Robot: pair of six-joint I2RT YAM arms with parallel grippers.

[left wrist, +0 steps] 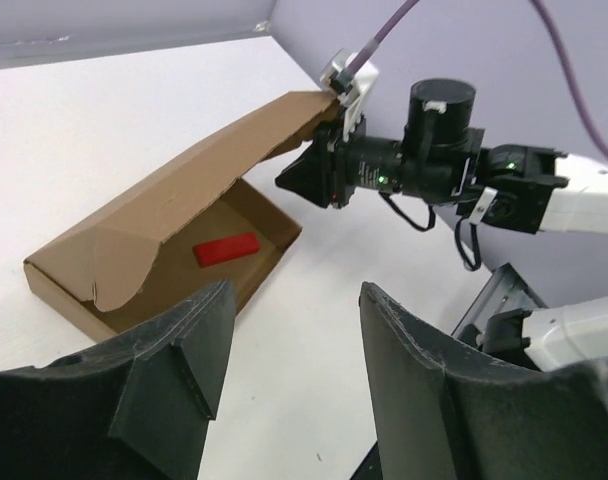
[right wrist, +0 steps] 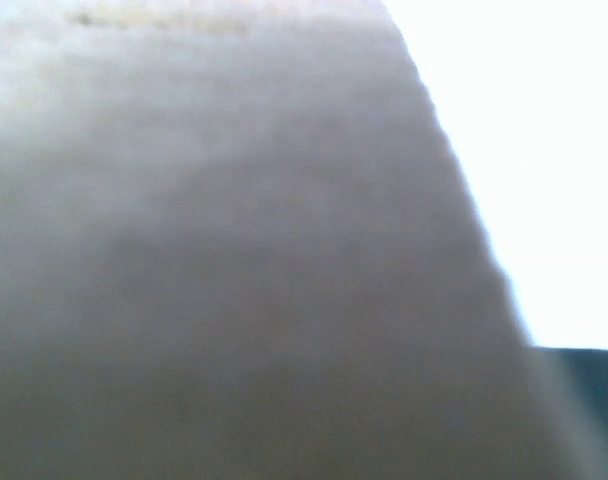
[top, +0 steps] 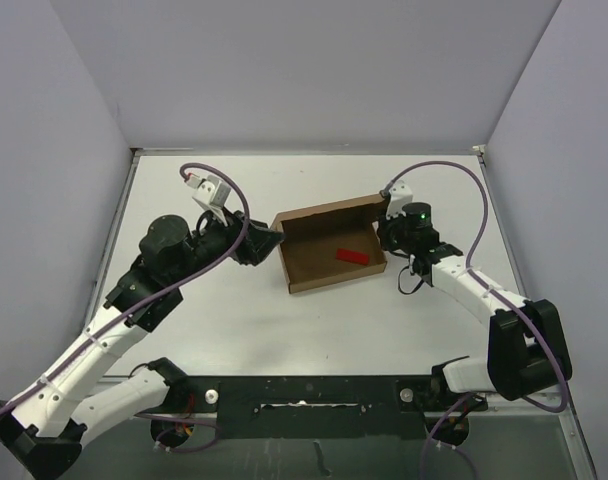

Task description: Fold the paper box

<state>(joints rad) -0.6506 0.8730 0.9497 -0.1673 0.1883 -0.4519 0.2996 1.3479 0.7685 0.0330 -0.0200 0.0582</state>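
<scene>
Left jaws gaped empty just left of the brown corrugated cardboard box [top: 314, 262]; right jaws were under its raised flap [left wrist: 204, 170].

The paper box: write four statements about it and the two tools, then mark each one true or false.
1. A red block lies inside the paper box. True.
2. The left tool is clamped on the box wall. False: its fingers stand apart with nothing between them, and the box lies ahead of it.
3. The right tool is under the end of a lifted cardboard flap. True.
4. The box is folded fully shut. False: it is open on top, and its floor shows in the top view.
</scene>
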